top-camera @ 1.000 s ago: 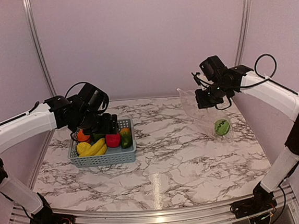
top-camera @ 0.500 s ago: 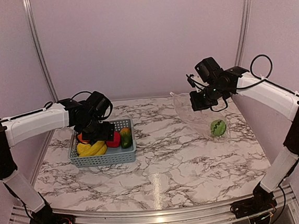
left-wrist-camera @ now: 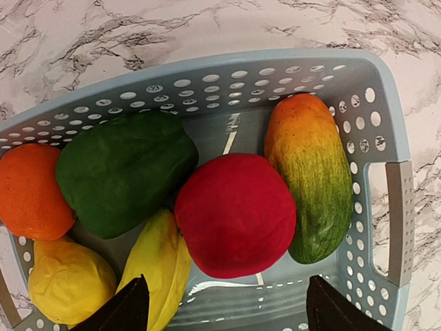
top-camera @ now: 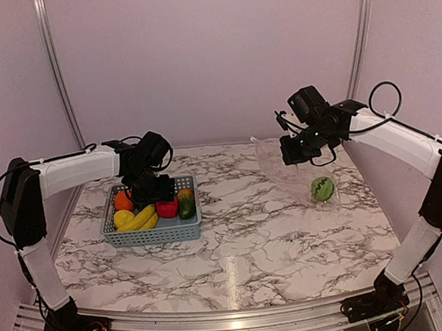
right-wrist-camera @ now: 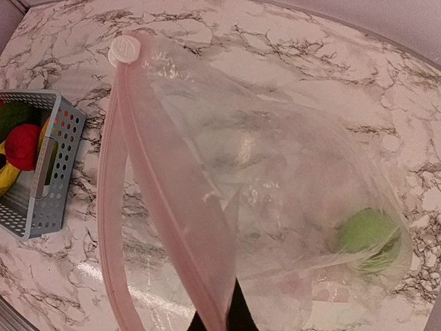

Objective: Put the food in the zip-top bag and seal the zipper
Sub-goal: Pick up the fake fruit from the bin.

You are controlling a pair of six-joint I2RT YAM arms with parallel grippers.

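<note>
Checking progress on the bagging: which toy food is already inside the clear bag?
The green melon, inside the zip-top bag; the others, like the red apple, lie in the grey-blue basket.

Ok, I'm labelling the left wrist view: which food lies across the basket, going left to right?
In order: orange → green pepper → red apple → mango. The lemon and banana lie lower and overlap these sideways, so they are left out.

Pepper (left-wrist-camera: pixel 124 172), banana (left-wrist-camera: pixel 160 265) and mango (left-wrist-camera: pixel 313 179) crowd the apple (left-wrist-camera: pixel 236 214); bare basket (left-wrist-camera: pixel 372 89) floor shows above and below it.
</note>
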